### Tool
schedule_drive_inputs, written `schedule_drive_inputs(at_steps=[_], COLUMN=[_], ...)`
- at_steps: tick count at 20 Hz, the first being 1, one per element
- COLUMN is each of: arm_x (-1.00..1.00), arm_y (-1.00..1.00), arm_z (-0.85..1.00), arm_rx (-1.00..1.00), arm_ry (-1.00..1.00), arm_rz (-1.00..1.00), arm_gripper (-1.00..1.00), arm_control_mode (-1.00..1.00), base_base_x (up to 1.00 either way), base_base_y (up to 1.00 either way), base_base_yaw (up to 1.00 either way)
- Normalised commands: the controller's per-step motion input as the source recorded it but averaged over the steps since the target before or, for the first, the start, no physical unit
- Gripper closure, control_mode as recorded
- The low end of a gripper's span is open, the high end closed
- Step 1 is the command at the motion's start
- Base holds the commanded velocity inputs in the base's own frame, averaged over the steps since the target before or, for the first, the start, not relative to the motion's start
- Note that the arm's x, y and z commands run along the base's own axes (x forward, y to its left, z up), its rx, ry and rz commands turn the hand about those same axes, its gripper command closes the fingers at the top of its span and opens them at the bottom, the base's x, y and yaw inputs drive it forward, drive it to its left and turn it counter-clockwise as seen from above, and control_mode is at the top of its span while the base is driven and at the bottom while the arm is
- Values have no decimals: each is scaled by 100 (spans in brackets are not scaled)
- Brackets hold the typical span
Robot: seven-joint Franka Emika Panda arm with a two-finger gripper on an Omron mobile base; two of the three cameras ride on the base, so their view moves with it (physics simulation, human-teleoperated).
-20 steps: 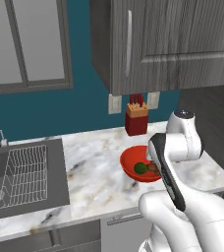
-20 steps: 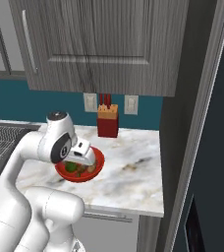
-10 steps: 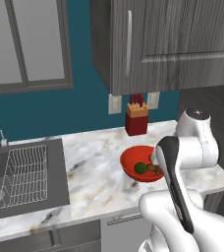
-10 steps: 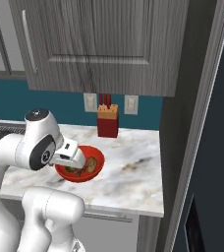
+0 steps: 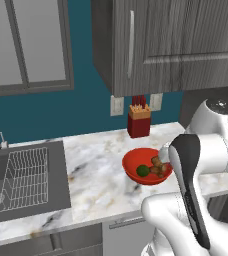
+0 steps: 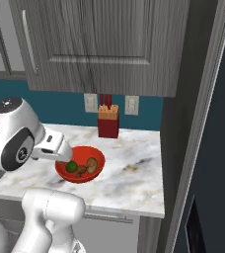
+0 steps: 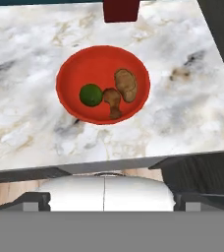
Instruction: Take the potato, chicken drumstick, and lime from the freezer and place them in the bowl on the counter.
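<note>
The red bowl [image 7: 102,83] stands on the marbled counter [image 7: 30,123] near its front edge. In it lie the green lime [image 7: 90,94], the tan potato [image 7: 126,84] and the reddish-brown chicken drumstick [image 7: 112,101], close together. From both sides I see the same bowl [image 5: 147,166] [image 6: 80,165] with the three items inside. My gripper [image 6: 62,154] hovers well in front of the bowl, above the counter's front edge, open and holding nothing. The freezer's tall dark side [image 6: 188,128] rises just right of the counter.
A dark red knife block [image 6: 107,122] stands at the wall behind the bowl. A sink with a wire rack [image 5: 28,175] lies at the counter's left. Grey wall cabinets [image 5: 171,45] hang overhead. My own white arm [image 5: 201,165] blocks the counter's right end.
The arm has drawn back from over the bowl toward the counter's front edge, its elbow swinging outward. The bowl and the three items in it have stayed put. The jaws stay open.
</note>
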Motion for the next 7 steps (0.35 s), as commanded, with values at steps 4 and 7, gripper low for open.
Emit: schedule_drive_inputs(at_steps=[4,7], arm_x=[-49,-53], arm_y=[0,0], arm_z=[79,72], arm_rx=[0,0], arm_ry=[-14,-15], arm_rz=[-1,-1], arm_gripper=[-100,-100], arm_control_mode=[-100,-100], base_base_x=[0,0], base_base_y=[0,0], base_base_yaw=[0,0])
